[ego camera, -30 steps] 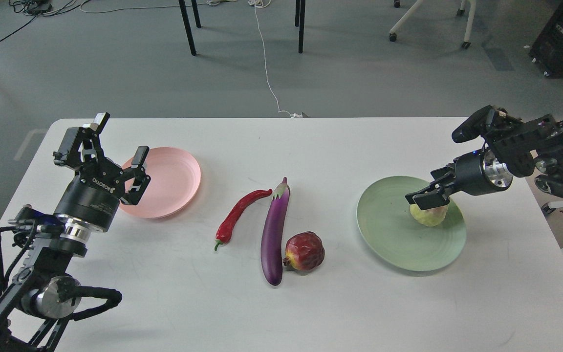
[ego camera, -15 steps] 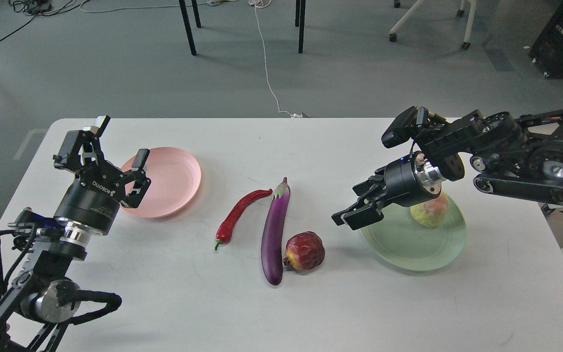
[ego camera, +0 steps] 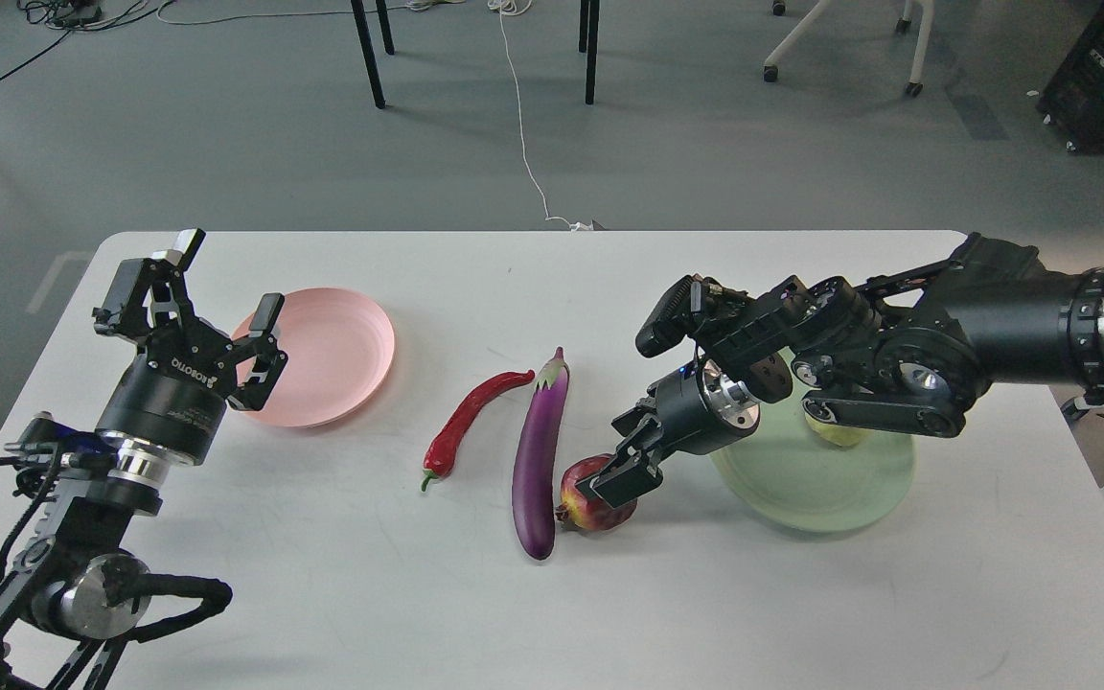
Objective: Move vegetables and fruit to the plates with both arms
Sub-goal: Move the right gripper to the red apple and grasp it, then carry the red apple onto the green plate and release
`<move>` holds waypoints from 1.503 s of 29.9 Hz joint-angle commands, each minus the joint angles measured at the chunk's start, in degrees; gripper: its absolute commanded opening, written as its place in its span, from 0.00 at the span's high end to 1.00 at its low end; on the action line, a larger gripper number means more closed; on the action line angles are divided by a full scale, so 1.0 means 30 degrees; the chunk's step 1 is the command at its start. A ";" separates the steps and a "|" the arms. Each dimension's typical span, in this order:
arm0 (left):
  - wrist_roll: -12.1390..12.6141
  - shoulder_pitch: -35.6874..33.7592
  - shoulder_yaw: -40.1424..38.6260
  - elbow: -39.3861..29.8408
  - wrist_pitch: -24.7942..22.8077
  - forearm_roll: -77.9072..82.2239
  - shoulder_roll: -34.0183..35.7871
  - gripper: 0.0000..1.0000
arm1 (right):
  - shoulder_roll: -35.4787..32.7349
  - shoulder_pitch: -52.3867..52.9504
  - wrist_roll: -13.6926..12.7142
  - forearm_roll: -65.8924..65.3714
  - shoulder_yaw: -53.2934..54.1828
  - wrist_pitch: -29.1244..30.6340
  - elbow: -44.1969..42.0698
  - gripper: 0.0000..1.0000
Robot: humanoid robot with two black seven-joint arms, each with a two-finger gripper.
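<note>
While pale fruit [ego camera: 839, 436] sits on green plate [ego camera: 801, 498], R gripper [ego camera: 621, 460] spreads over pomegranate [ego camera: 590, 498]; L gripper [ego camera: 217, 326] open; chili [ego camera: 466, 422], eggplant [ego camera: 538, 450] left.

On the table [ego camera: 322, 594], 2 plates lie well apart: the smaller plate [ego camera: 332, 355] far left, the larger plate [ego camera: 801, 489] right. Between them, left to right: chili pepper [ego camera: 464, 422], eggplant [ego camera: 540, 450], pomegranate [ego camera: 583, 503], which touches the eggplant's near end. A fruit [ego camera: 841, 436] sits on the right plate's far side.
</note>
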 commanded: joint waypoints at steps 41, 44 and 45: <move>0.0000 0.0020 -0.0026 -0.0001 -0.0118 -0.0015 -0.0001 0.02 | -0.7849 0.1467 0.0001 -0.3216 -0.1611 -0.0419 0.2308 0.45; 0.0000 0.0020 -0.0026 -0.0001 -0.0118 -0.0015 -0.0030 0.02 | -0.8289 0.0821 0.0001 -0.3216 -0.1581 -0.0448 0.2278 0.43; 0.0000 -0.0009 -0.0026 -0.0001 -0.0118 -0.0015 -0.0030 0.02 | -0.8435 0.0617 0.0001 -0.3245 -0.1581 -0.0448 0.2278 0.38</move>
